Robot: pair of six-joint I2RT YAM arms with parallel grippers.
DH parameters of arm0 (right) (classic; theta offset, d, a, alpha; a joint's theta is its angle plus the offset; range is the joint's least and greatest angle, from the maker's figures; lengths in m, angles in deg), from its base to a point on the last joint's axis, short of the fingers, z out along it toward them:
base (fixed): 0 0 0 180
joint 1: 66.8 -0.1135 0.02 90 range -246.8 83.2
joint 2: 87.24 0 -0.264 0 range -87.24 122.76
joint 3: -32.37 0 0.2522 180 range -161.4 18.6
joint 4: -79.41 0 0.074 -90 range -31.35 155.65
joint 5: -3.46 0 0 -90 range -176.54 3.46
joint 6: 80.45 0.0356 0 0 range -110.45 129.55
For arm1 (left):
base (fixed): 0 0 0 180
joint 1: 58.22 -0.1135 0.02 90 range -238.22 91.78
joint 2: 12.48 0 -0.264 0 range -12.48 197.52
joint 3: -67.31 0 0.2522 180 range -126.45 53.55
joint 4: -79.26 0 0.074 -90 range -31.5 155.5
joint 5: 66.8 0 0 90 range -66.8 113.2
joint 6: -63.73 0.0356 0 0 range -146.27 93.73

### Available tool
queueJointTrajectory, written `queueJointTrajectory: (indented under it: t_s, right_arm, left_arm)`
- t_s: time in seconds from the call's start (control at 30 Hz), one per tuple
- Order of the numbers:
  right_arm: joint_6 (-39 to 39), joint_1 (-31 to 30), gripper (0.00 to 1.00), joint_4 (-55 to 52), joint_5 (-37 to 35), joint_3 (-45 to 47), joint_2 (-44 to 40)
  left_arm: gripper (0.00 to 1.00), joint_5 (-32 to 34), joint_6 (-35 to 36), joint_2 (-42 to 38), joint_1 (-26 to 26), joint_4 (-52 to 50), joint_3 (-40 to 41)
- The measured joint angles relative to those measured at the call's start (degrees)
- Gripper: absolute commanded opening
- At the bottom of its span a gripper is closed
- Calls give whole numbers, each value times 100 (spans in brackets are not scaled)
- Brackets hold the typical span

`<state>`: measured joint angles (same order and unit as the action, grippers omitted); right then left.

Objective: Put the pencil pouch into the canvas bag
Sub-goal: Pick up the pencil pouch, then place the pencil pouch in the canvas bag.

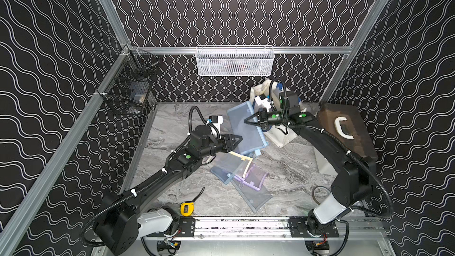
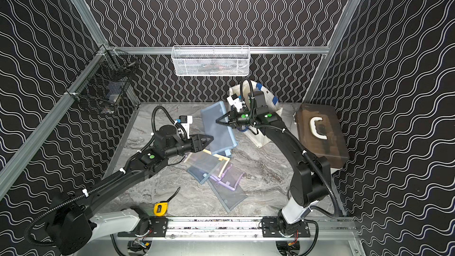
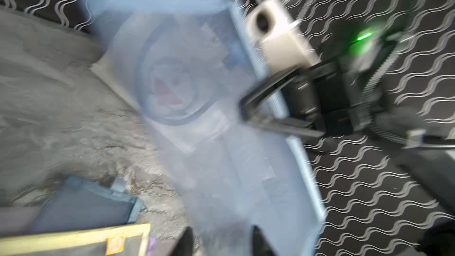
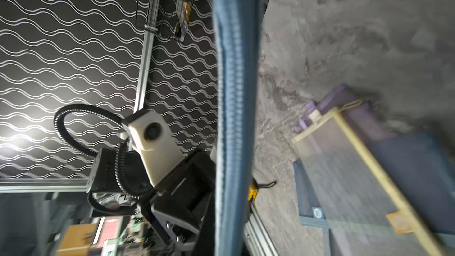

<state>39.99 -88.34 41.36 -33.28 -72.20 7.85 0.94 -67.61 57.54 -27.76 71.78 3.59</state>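
Observation:
The pencil pouch (image 1: 247, 131) (image 2: 219, 131), a translucent blue mesh sleeve with a zipper edge, hangs tilted above the table's back middle. My right gripper (image 1: 245, 121) (image 2: 217, 121) is shut on its upper right edge; in the right wrist view the zipper edge (image 4: 234, 75) runs straight out from the jaws. My left gripper (image 1: 239, 139) (image 2: 211, 138) stands open at the pouch's lower left edge, its fingertips (image 3: 187, 241) apart on either side of the fabric (image 3: 221, 173). The white canvas bag (image 1: 257, 92) (image 2: 261, 140) lies just behind the right gripper, its cat print showing blurred through the pouch.
Other mesh pouches lie mid-table: a yellow-trimmed one (image 1: 234, 165), a purple one (image 1: 257, 177) and a grey-blue one (image 1: 256, 199). A yellow tape measure (image 1: 187, 209) sits near the front rail. A brown case (image 1: 344, 129) stands at the right; a white mesh basket (image 1: 234, 61) and a black wire basket (image 1: 130, 89) hang on the walls.

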Motion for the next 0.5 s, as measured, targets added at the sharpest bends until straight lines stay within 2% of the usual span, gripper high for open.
queueJointTrajectory:
  t_s: [0.1,0.3,0.5]
  right_arm:
    - [-1010,107,0,-1233,-1045,-1423,339]
    - [-2339,520,0,-2964,-3097,-3738,1362]
    - [-3082,1058,0,-3353,-4242,-4907,1952]
  left_arm:
    - [98,273,120,52,0,-518,-59]
    - [99,466,142,79,28,-879,240]
    - [99,348,96,-52,192,-1126,326]
